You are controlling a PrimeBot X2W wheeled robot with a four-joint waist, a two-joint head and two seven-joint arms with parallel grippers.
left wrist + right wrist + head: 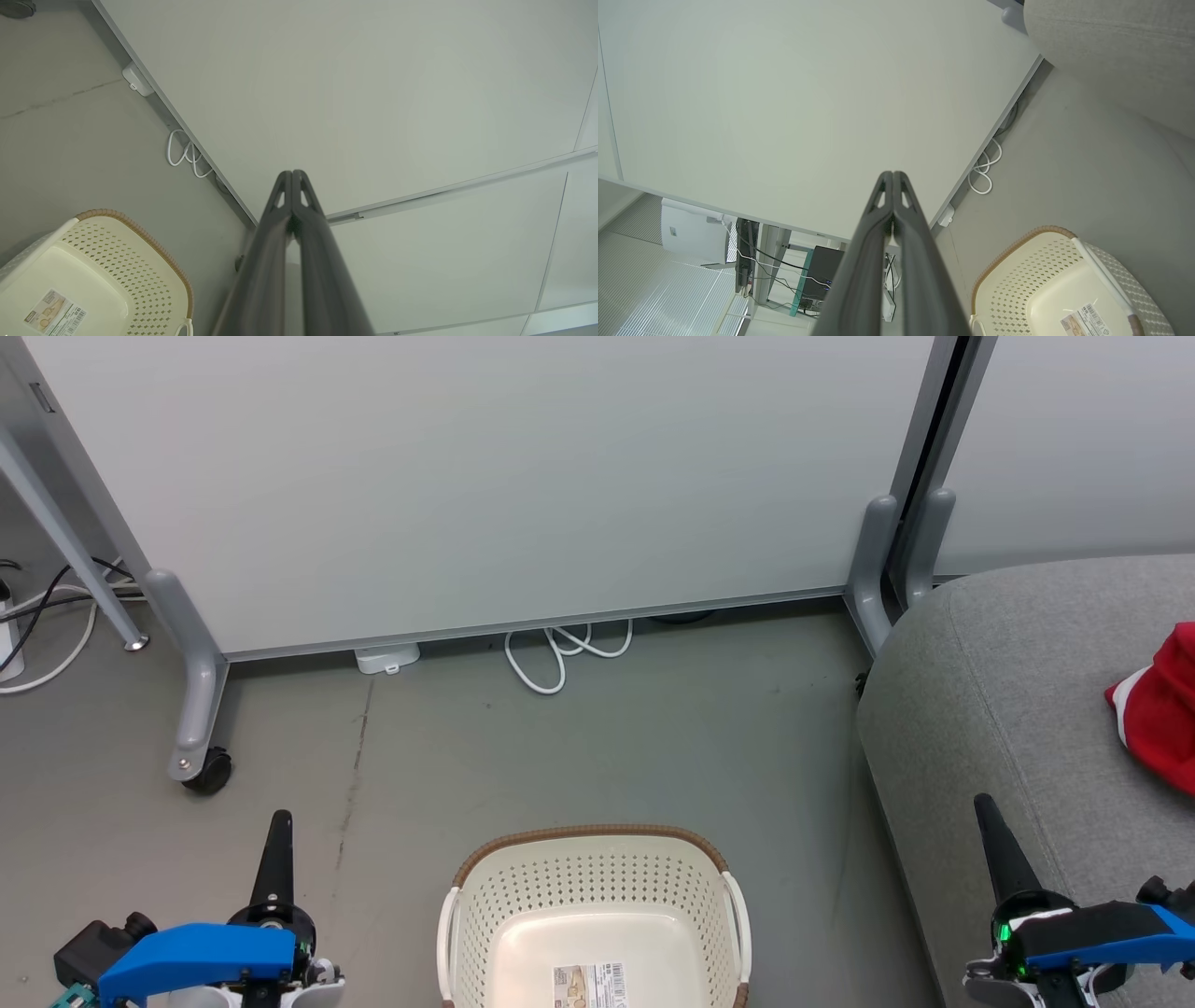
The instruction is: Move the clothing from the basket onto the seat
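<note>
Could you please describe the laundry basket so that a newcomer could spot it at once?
Start at the wide pale partition on grey feet and come down across the grey floor toward the robot: the basket stands there, left of the light-grey seat. It is the cream-white tub with perforated walls, a brown woven-look rim and a barcode label on its bare base.

The basket (560,887) is seen as smooth, perforated cream plastic, edged by a brown woven-look rim (588,832). The seat (999,691) is covered in matt grey woven cloth. The clothing (1162,714) is soft red fabric. The floor (607,737) is finished matt grey.
</note>
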